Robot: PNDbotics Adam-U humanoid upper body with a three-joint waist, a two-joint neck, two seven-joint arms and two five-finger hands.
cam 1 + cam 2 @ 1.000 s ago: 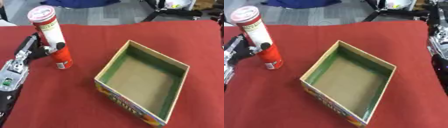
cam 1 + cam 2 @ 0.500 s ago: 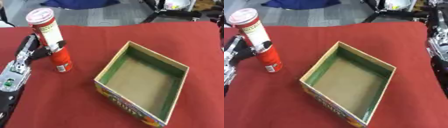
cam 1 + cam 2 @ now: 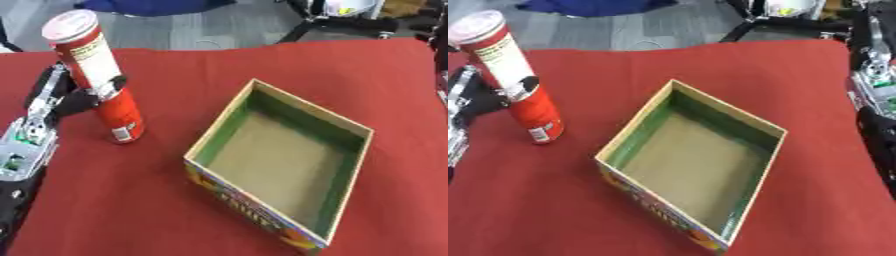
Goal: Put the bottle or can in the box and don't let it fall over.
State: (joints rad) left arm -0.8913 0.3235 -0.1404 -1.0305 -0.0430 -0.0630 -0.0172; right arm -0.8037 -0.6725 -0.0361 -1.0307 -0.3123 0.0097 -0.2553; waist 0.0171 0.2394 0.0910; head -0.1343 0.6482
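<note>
A tall red can (image 3: 101, 82) with a pale lid stands near the left side of the red tablecloth, leaning slightly with its top to the left. My left hand (image 3: 61, 97) comes up from the lower left and is shut on the can's middle, thumb across its front and fingers behind it. The open cardboard box (image 3: 223, 127), green inside with a colourful printed outer wall, sits in the middle, to the right of the can, and holds nothing. My right hand (image 3: 871, 47) shows at the right edge in the right eye view, away from both.
The red cloth (image 3: 175, 65) covers the whole table. Beyond its far edge lie a grey floor, a blue cloth (image 3: 162, 6) and dark stands (image 3: 337, 22). A strip of bare cloth lies between the can and the box.
The can's top has leaned a little further left in my left hand. The box and the right arm have not moved.
</note>
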